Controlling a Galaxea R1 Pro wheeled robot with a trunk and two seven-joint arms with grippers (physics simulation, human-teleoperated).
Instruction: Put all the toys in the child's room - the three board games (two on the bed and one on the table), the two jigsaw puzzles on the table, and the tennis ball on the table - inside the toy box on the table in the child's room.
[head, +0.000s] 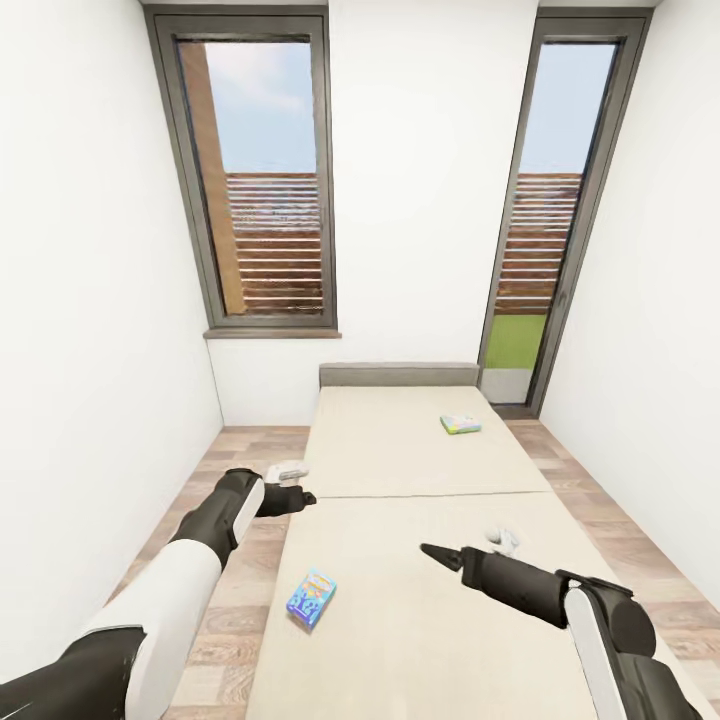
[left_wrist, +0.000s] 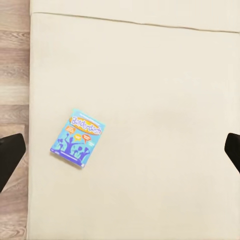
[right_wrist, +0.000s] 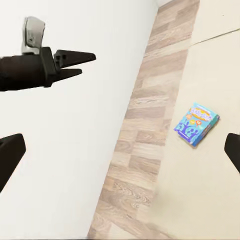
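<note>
robot's at the foot of the bed (head: 420, 600) in the child's room, both arms out in front, nothing held.

blue board game (head: 311, 598) lies flat near the bed's left edge, close end, well apart from both grippers. second board game, green-edged (head: 460, 424), sits on the far half toward the headboard (head: 398, 374), right of centre. table / toy box aren't visible from this spot, so can't place them.

left gripper (head: 298, 497) hovers over the mattress near the bed's left side, up by the mattress seam. jaws are open, fingers wide apart. left wrist cam looks straight down on the blue box (left_wrist: 78, 137); dark finger edges at both sides of that frame, so fwiw going w/ open from that look.

right gripper (head: 440, 554) over the bed's near half, right of centre, jaws open.

key relation: blue box is nearer the robot than the left gripper, slightly outboard of it. its long axis runs roughly lengthwise down the bed, tilted a little. left arm nearer imo; right would need to cross the mattress. next move prob: keep left jaws open, pull back + down, straddle the box's short width.
</note>
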